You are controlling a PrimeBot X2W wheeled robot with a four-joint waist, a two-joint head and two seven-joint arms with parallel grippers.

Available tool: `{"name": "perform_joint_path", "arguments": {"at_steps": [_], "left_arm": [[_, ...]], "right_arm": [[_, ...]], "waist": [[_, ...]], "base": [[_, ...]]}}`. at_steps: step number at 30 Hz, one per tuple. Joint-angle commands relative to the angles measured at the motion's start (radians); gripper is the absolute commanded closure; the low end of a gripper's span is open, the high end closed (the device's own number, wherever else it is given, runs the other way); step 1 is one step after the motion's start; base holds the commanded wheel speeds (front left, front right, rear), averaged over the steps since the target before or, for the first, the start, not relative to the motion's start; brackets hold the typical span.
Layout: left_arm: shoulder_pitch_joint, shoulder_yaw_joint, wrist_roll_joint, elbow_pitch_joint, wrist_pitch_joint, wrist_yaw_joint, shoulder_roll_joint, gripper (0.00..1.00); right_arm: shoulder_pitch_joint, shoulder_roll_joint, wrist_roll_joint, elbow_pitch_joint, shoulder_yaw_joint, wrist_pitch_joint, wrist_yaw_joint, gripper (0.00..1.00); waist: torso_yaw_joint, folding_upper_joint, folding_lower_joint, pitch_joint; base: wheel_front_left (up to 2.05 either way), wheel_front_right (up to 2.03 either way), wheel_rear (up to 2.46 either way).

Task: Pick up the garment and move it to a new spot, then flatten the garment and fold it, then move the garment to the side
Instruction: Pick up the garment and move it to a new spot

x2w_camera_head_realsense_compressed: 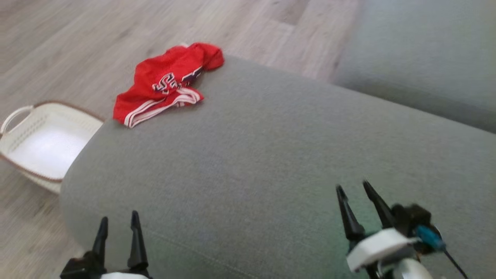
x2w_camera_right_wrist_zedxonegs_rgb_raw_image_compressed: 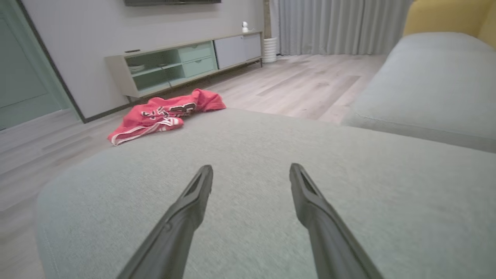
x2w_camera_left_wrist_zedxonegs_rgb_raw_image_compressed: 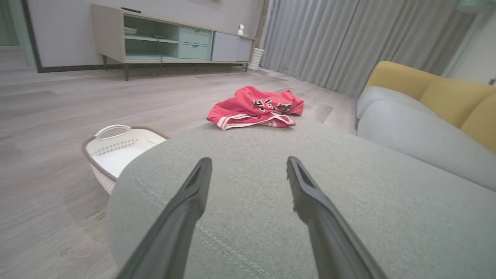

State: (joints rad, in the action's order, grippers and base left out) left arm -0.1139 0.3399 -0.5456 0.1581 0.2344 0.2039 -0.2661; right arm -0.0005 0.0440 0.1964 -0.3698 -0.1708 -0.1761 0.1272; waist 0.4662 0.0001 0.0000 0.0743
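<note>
A red garment (x2w_camera_head_realsense_compressed: 166, 81) with white stripes and dark lettering lies crumpled at the far left edge of a grey cushion (x2w_camera_head_realsense_compressed: 271, 155). It also appears ahead in the left wrist view as the garment (x2w_camera_left_wrist_zedxonegs_rgb_raw_image_compressed: 255, 108) and at the upper left in the right wrist view as the garment (x2w_camera_right_wrist_zedxonegs_rgb_raw_image_compressed: 162, 114). My left gripper (x2w_camera_head_realsense_compressed: 119, 217) stands open at the lower left, far from it. My right gripper (x2w_camera_head_realsense_compressed: 353, 185) is open at the lower right over the cushion. Both hold nothing: left gripper (x2w_camera_left_wrist_zedxonegs_rgb_raw_image_compressed: 248, 164), right gripper (x2w_camera_right_wrist_zedxonegs_rgb_raw_image_compressed: 250, 170).
A white laundry basket (x2w_camera_head_realsense_compressed: 23, 116) sits on the wooden floor left of the cushion. A second grey sofa seat (x2w_camera_head_realsense_compressed: 426, 58) lies at the right, with a yellow backrest (x2w_camera_left_wrist_zedxonegs_rgb_raw_image_compressed: 445, 93). A low cabinet (x2w_camera_left_wrist_zedxonegs_rgb_raw_image_compressed: 162, 38) and curtains (x2w_camera_left_wrist_zedxonegs_rgb_raw_image_compressed: 348, 38) stand far off.
</note>
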Motion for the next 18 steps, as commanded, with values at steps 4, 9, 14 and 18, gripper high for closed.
{"name": "perform_joint_path", "arguments": {"at_steps": [4, 9, 14, 18], "left_arm": [[0.02, -0.066, 0.001, -0.058, 0.02, 0.013, 0.002, 0.0], [-0.005, -0.097, 0.012, -0.087, 0.025, 0.02, 0.013, 0.0], [-0.017, -0.118, 0.022, -0.096, 0.027, 0.014, 0.016, 0.0], [-0.007, -0.123, 0.04, -0.116, 0.027, 0.008, -0.003, 0.0]], "right_arm": [[-0.091, 0.006, 0.0, 0.015, -0.058, 0.0, 0.003, 0.0], [-0.125, 0.006, 0.001, -0.009, -0.091, -0.004, 0.003, 0.0], [-0.123, 0.006, 0.001, -0.018, -0.097, -0.014, 0.003, 0.0], [-0.104, 0.006, -0.012, -0.012, -0.065, -0.016, 0.003, 0.0]], "waist": [[0.03, -0.0001, 0.0, -0.036], [0.033, -0.0001, 0.0, -0.041], [0.03, -0.0001, 0.0, -0.036], [0.032, -0.0001, 0.0, -0.036]], "base": [[0.0, 0.0, 0.0], [0.0, 0.0, 0.0], [0.0, 0.0, 0.0], [0.0, 0.0, 0.0]]}}
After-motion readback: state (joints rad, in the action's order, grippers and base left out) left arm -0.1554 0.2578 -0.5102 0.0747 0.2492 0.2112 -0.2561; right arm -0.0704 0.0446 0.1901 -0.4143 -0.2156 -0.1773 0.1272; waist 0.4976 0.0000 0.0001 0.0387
